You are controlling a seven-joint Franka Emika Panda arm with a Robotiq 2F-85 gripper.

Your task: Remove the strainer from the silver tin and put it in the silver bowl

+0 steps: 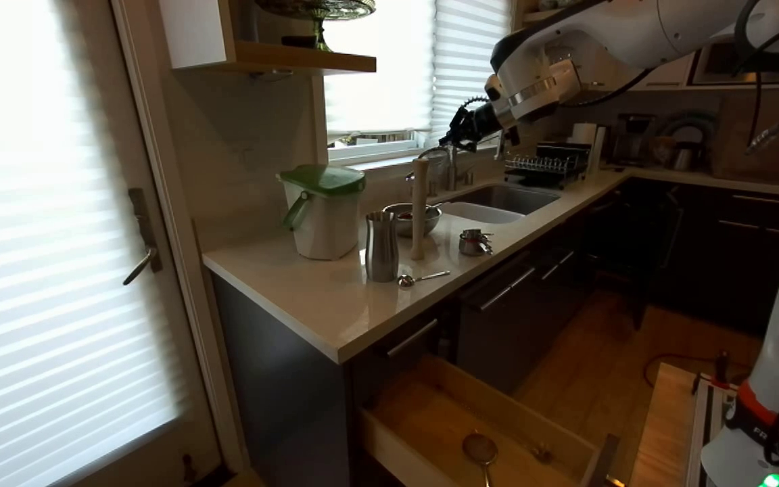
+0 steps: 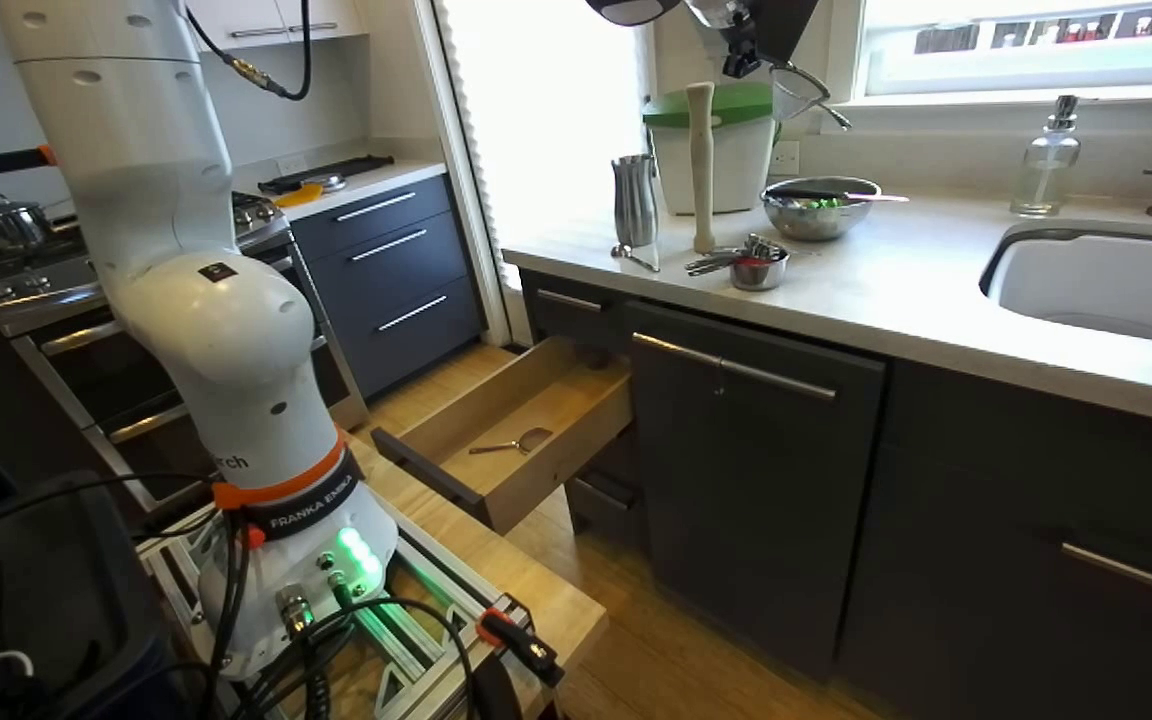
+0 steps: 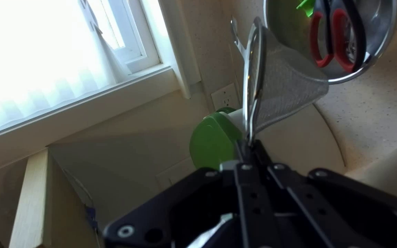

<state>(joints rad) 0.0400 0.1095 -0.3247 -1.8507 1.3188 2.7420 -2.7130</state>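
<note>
My gripper [image 3: 250, 146] is shut on the rim end of the strainer [image 3: 289, 79], a conical mesh sieve with a metal ring. It holds the strainer in the air, tilted, in both exterior views [image 1: 435, 155] [image 2: 796, 95]. The gripper [image 2: 744, 62] is above the counter, and the strainer hangs higher than the silver bowl [image 2: 821, 222]. In the wrist view the mesh partly overlaps the bowl [image 3: 289, 27], which holds red-and-black scissors [image 3: 338, 38] and a green item. The silver tin [image 1: 382, 250] stands upright on the counter, apart from the strainer; it also shows in an exterior view [image 2: 635, 205].
A tall wooden muddler [image 1: 418, 210] stands between tin and bowl. A white bin with green lid [image 1: 325, 213] stands behind. Measuring cups [image 2: 758, 268] and a small scoop [image 1: 408, 279] lie near the counter edge. A drawer [image 2: 496, 420] is open below. A shelf [image 3: 29, 199] juts out.
</note>
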